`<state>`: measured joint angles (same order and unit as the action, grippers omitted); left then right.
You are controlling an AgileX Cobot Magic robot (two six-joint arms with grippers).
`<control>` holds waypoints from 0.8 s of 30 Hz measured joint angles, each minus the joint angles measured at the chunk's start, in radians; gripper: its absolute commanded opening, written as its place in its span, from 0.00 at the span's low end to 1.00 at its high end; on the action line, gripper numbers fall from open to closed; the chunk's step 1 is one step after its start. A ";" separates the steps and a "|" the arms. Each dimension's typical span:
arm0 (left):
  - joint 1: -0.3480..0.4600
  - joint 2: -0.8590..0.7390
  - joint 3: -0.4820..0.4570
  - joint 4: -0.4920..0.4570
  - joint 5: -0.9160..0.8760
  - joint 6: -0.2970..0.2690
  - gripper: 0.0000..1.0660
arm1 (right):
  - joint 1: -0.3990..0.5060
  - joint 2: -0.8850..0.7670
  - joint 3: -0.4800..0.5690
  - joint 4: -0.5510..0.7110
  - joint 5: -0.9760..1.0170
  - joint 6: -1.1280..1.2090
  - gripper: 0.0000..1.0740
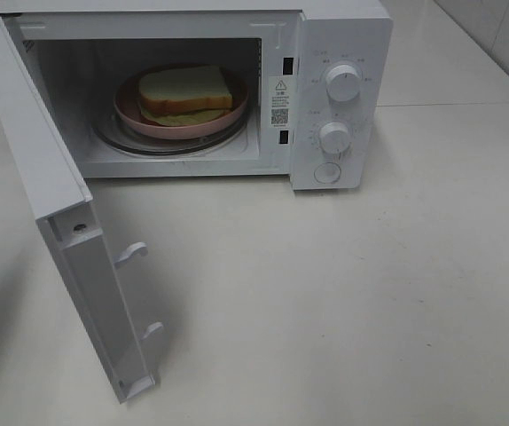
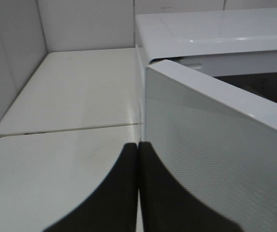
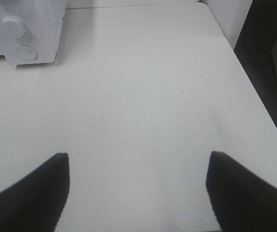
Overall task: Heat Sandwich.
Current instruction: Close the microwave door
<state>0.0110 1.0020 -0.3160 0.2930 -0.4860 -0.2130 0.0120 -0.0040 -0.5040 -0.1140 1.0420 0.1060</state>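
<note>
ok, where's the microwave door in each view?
Exterior high: microwave door stands open at the left, hinged on the cavity's left edge.
Left wrist: door close up, dotted face just beyond the shut left tool.
Right wrist: not in it.
Shared landmark: white microwave casing.
</note>
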 measured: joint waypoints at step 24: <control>-0.027 0.404 -0.001 0.385 -0.401 -0.192 0.00 | 0.000 0.000 0.000 0.000 0.000 0.000 0.71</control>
<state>-0.0160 1.4060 -0.3170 0.6780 -0.8870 -0.4050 0.0120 -0.0040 -0.5040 -0.1140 1.0420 0.1060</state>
